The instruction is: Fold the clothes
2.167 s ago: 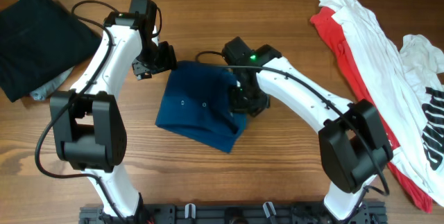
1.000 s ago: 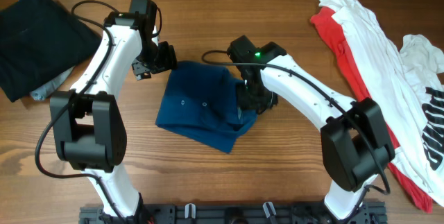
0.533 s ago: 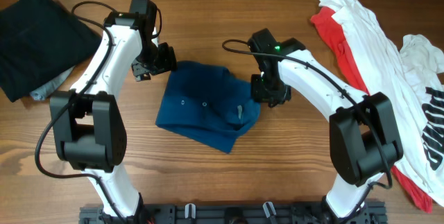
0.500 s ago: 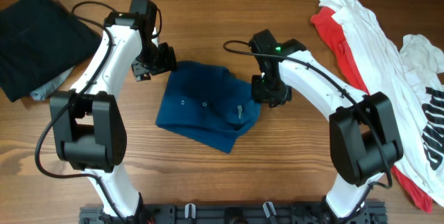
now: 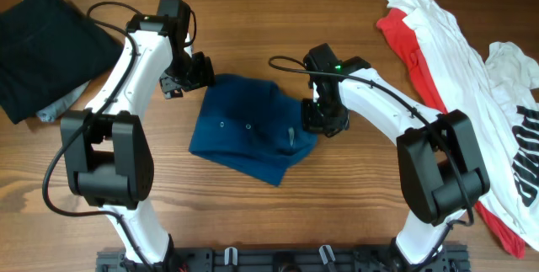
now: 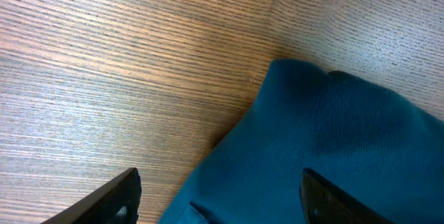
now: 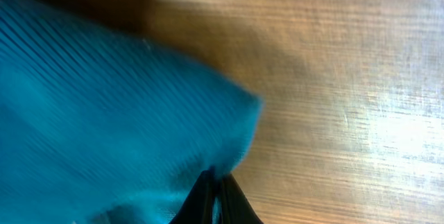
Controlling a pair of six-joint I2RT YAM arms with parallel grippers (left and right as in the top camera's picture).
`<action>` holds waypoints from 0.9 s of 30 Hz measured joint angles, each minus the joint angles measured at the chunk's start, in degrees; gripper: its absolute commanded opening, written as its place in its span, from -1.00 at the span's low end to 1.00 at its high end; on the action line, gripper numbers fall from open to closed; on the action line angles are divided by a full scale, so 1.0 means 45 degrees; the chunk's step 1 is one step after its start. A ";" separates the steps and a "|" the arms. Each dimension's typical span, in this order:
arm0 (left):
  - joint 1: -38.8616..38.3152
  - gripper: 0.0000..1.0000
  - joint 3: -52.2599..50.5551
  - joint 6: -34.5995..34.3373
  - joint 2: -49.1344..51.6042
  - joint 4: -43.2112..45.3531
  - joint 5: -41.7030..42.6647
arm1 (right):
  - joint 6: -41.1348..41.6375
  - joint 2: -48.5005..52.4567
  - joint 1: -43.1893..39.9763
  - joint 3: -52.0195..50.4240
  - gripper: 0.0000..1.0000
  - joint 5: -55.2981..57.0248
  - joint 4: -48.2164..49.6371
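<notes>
Right gripper [image 7: 212, 195], jaws together at the edge of the blue polo shirt [image 5: 244, 129], may pinch too little cloth; left gripper [image 6: 222, 191], jaws apart, pins nothing, so 1 pull could slip.

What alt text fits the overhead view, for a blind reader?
A folded deep-blue polo shirt lies on the wooden table; the right tool is shut at its right edge, the left tool open by its upper left corner. Red and white T-shirts lie far right.
</notes>
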 measured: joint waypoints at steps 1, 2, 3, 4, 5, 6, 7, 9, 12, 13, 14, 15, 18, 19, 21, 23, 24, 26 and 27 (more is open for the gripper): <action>0.0000 0.47 0.0000 -0.0005 0.0000 0.0000 0.0000 | -0.0058 0.0000 0.0000 -0.0005 -0.91 -0.0005 -0.0316; 0.0000 0.46 0.0000 0.0000 0.0000 0.0000 0.0000 | -0.0151 0.0000 -0.0005 -0.0005 -0.91 -0.0010 -0.0850; 0.0000 0.47 0.0000 0.0000 0.0000 0.0005 0.0000 | -0.0243 0.0000 0.0000 -0.0015 -0.91 0.0005 -0.1175; 0.0000 0.47 0.0000 0.0000 0.0000 0.0000 0.0000 | -0.0330 0.0000 0.0000 -0.0024 -0.90 0.0044 -0.1588; 0.0000 0.47 0.0000 -0.0005 0.0000 0.0010 0.0000 | -0.0379 0.0000 0.0000 -0.0024 -0.91 0.0107 -0.1773; 0.0000 0.47 0.0000 -0.0005 0.0000 0.0010 0.0000 | -0.0408 0.0000 0.0000 -0.0029 -0.87 0.0165 -0.1943; 0.0000 0.47 0.0000 -0.0005 0.0000 0.0015 0.0000 | -0.0432 0.0000 0.0000 -0.0029 -0.85 0.0228 -0.1967; 0.0000 0.47 0.0000 0.0000 0.0000 0.0049 0.0000 | -0.0491 0.0000 0.0000 -0.0029 -0.70 0.0359 -0.1807; 0.0000 0.47 0.0000 0.0000 0.0000 0.0087 0.0000 | -0.0695 0.0000 -0.0005 -0.0029 -0.64 0.0398 -0.1389; 0.0000 0.47 0.0000 0.0000 0.0000 0.0194 0.0000 | -0.0772 0.0000 -0.0005 -0.0029 -0.65 0.0403 -0.1273; 0.0000 0.48 0.0000 -0.0005 0.0000 0.0316 0.0000 | -0.0792 0.0000 0.0000 -0.0024 -0.66 0.0403 -0.1224; 0.0000 0.48 0.0000 0.0000 0.0000 0.0452 0.0000 | -0.0811 0.0000 0.0000 -0.0019 -0.66 0.0398 -0.1219; 0.0000 0.54 0.0000 0.0000 0.0000 0.1195 0.0000 | -0.0801 0.0000 0.0000 0.0199 -0.67 0.0403 -0.1287; 0.0000 0.55 0.0000 -0.0005 0.0000 0.1525 0.0010 | -0.0748 0.0000 0.0000 0.0384 -0.66 0.0403 -0.1307; 0.0000 0.57 0.0000 -0.0005 0.0000 0.2356 0.0097 | -0.0583 -0.0024 -0.0005 0.0680 -0.66 0.0427 -0.1239; 0.0000 0.57 -0.0005 -0.0005 0.0000 0.3279 0.0199 | -0.0272 -0.0287 0.0000 0.0743 -0.66 0.0505 -0.1243; 0.0000 0.57 0.0000 0.0000 0.0000 0.3735 0.0243 | -0.0204 -0.0461 0.0000 0.0738 -0.65 0.0583 -0.1273; 0.0000 0.56 0.0000 -0.0005 0.0000 0.4546 0.0301 | -0.0073 -0.1069 0.0000 0.0743 -0.64 0.0675 -0.1331; 0.0000 0.55 0.0000 -0.0005 0.0000 0.4915 0.0330 | -0.0039 -0.1603 0.0000 0.0748 -0.63 0.0675 -0.1457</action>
